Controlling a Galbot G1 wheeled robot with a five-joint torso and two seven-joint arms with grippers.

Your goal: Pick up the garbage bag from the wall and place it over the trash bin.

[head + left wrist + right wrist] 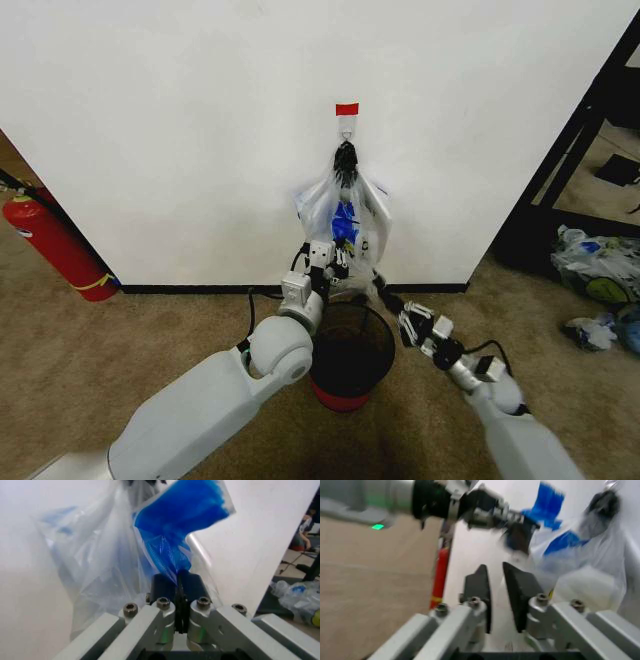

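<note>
Hanging at the frame's centre from the red-taped hook (346,124) on the wall (180,120), the garbage bag (345,212) is sitting just above the trash bin (349,352). The left gripper (178,582) is pinching its blue handle loop (175,521) tightly. The right gripper (499,592), upper right of the bin, is holding its fingers slightly parted, grasping nothing.

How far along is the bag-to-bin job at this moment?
Early. Reach done: left gripper is shut on the garbage bag's blue handle loop. The bag hangs from the hook on the wall. Right gripper is open beside it. Unhooking and fitting over the trash bin remain.
</note>
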